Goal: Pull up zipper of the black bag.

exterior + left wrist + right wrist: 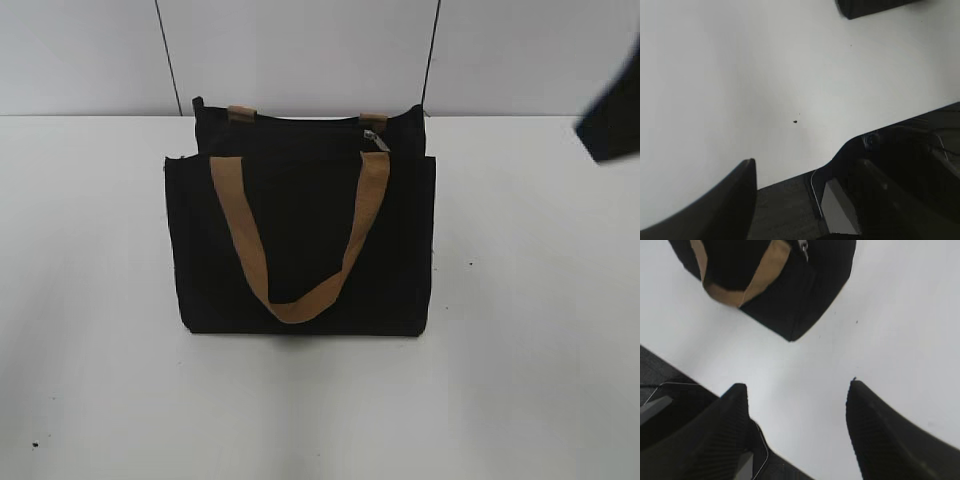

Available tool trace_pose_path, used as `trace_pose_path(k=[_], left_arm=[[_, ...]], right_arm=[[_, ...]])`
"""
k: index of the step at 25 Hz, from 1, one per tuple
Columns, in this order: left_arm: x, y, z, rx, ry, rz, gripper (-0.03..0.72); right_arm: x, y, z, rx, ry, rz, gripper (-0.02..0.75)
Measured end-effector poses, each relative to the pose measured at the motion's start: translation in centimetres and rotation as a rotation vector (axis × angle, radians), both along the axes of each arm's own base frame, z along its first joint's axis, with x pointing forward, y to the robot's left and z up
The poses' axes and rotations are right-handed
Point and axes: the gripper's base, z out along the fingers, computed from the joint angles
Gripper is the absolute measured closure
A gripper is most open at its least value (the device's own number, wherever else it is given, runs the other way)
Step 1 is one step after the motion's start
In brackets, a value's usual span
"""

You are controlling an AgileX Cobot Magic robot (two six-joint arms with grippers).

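The black bag (300, 230) stands upright in the middle of the white table, with one tan handle hanging down its front. The silver zipper pull (377, 138) hangs at the right end of the bag's top edge. In the right wrist view the bag (805, 290) lies at the top, with the zipper pull (803, 247) at the upper edge. My right gripper (797, 385) is open and empty above bare table, apart from the bag. My left gripper (807, 165) is open and empty over the table's edge. A corner of the bag (870, 6) shows far off.
The white table (520, 350) extends on all sides of the bag. A dark blurred part of my right arm (612, 112) shows at the upper right. Past the table edge lie a dark base and cables (900, 150). A white wall stands behind.
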Motion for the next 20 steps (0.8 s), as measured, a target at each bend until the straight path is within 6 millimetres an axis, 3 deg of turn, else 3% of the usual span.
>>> trace_pose_path(k=[3,6,10,14,20], left_arm=[[-4.3,2.0,0.8,-0.067,-0.126,-0.001,0.216],[-7.3,3.4,0.0,-0.104,-0.2,-0.009,0.216],[-10.5,4.7,-1.6,-0.149,-0.287,-0.057,0.216],[-12.1,5.3,-2.8,-0.167,-0.348,-0.108,0.216],[-12.1,5.3,-2.7,-0.183,-0.42,-0.129,0.216]], right_arm=[[-4.1,-2.6,-1.7,0.018,0.01,-0.001,0.264],[-8.2,-5.3,-3.2,0.056,-0.02,0.0,0.264],[-11.7,-7.5,-5.9,0.083,-0.041,0.002,0.262],[-13.7,-8.6,-8.2,0.107,-0.043,0.007,0.262],[-14.3,-9.0,-12.3,0.058,0.033,0.004,0.262]])
